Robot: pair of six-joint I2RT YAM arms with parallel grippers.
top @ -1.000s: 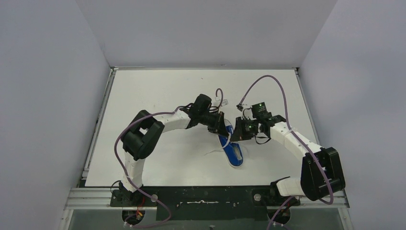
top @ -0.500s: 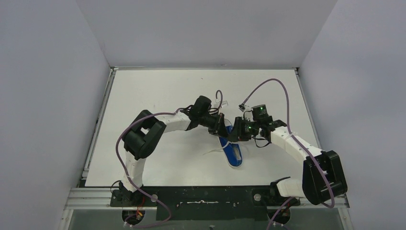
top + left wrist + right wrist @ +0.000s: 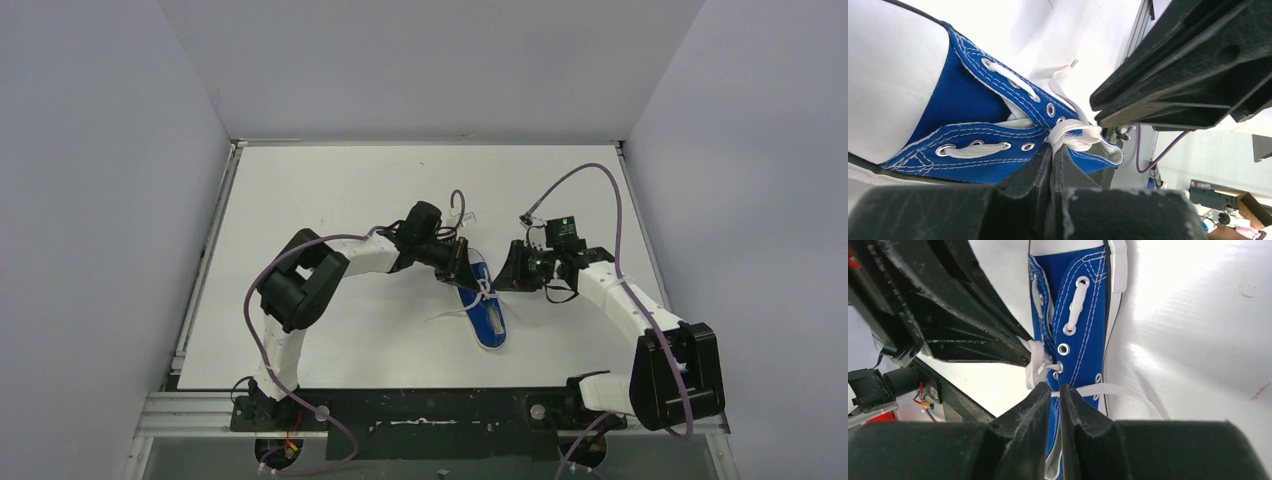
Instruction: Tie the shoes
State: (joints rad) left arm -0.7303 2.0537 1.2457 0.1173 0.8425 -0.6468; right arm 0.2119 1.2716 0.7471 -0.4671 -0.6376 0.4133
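Grey walls close round the white table (image 3: 330,200), where the shoe (image 3: 490,325) lies near the middle, between both arms. The left gripper (image 3: 1054,150) is pressed together on the lace (image 3: 1073,136) right at the crossing over the tongue. The right gripper (image 3: 1058,389) stands narrowly parted, a strand crossing its tips. To tighten well, the left should probably hold firm while the right pinches its strand and draws it sideways and low, without dragging the shoe. Its long axis runs near-to-far, slightly slanted. The toe points away from the bases and a little left, heel nearest them.
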